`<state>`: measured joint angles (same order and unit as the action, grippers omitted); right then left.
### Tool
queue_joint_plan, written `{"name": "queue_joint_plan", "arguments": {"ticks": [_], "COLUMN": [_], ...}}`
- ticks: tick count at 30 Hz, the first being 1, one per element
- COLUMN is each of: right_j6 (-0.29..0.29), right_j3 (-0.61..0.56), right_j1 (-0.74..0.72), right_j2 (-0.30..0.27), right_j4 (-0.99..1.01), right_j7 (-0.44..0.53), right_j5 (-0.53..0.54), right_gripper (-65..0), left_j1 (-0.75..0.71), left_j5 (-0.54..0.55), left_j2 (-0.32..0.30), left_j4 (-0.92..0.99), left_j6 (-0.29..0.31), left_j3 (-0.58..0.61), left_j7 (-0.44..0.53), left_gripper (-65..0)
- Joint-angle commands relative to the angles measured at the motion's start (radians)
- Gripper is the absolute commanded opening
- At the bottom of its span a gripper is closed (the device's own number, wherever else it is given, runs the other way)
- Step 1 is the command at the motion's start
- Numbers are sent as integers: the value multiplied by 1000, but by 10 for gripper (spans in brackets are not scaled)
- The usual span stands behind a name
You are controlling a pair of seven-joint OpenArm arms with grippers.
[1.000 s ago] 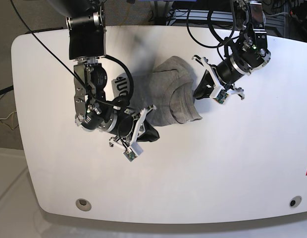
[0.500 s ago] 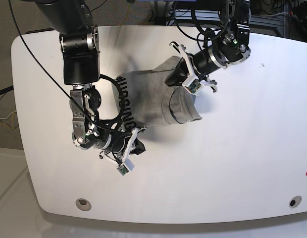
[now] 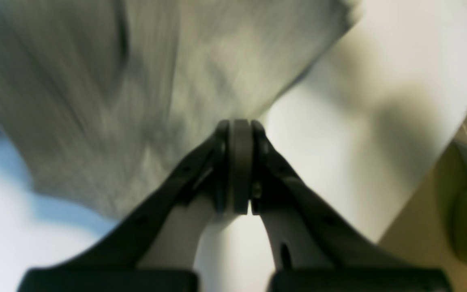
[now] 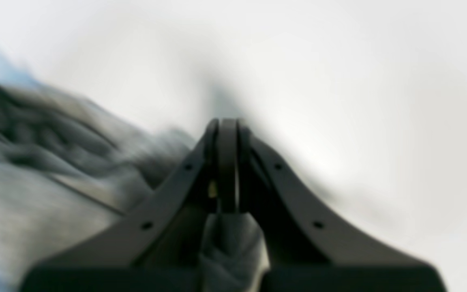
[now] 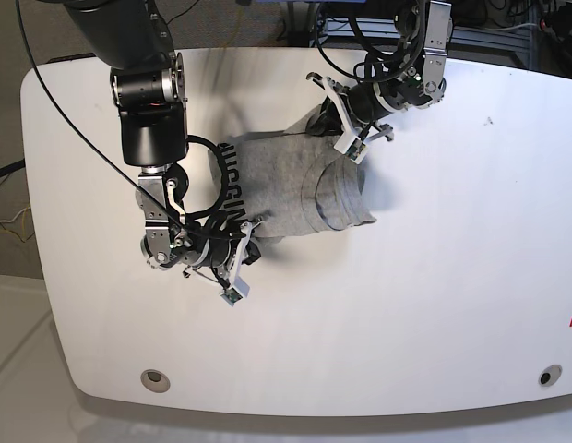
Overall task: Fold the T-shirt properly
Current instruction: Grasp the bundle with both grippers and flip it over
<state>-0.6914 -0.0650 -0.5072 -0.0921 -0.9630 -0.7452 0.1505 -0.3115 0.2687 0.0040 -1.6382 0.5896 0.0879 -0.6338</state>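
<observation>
So the T-shirt (image 5: 291, 185) is sitting in the upper middle of the white table (image 5: 434, 277), bunched up and partly folded over itself. In the base view it's stretched roughly from left to right, sloping slightly down to the lower right. That's its long axis as far as I can make out. Along its left edge there's black block lettering running vertically, partly hidden behind a black cable (image 5: 208, 189). The right-hand part has a rounded fold or hem curving down toward the table's middle.

The right gripper (image 5: 246, 242) is down at the shirt's lower left corner, jaws clamped tight on a pinch of grey fabric. The right wrist view shows cloth bunched between the fingers, below the closed tips (image 4: 227, 162). It's blurry, but the grip is clear enough.

The left gripper (image 5: 334, 120) is at the shirt's upper right end, also clenched. In the left wrist view the pads (image 3: 239, 162) are pressed together with grey fabric fanning out from the tips, so it looks like it has the edge pinched too.

Both wrist views are pretty smeared, so no finer detail there.
</observation>
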Motion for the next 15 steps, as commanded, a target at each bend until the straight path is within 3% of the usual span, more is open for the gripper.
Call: {"name": "queue_joint_plan", "arguments": {"ticks": [1, 15], "right_j6": [-7, -7], "right_j3": [3, 4], "right_j1": [-38, 54], "right_j2": [-7, -10], "right_j4": [6, 28], "right_j7": [43, 49], "right_j5": [-5, -171], "right_gripper": [-650, -650], "left_j1": [27, 159], "left_j5": [19, 20], "left_j2": [-2, -32], "left_j4": [51, 243], "left_j6": [5, 7], "left_j3": [0, -3], "left_j7": [59, 102], "left_gripper": [-641, -641]}}
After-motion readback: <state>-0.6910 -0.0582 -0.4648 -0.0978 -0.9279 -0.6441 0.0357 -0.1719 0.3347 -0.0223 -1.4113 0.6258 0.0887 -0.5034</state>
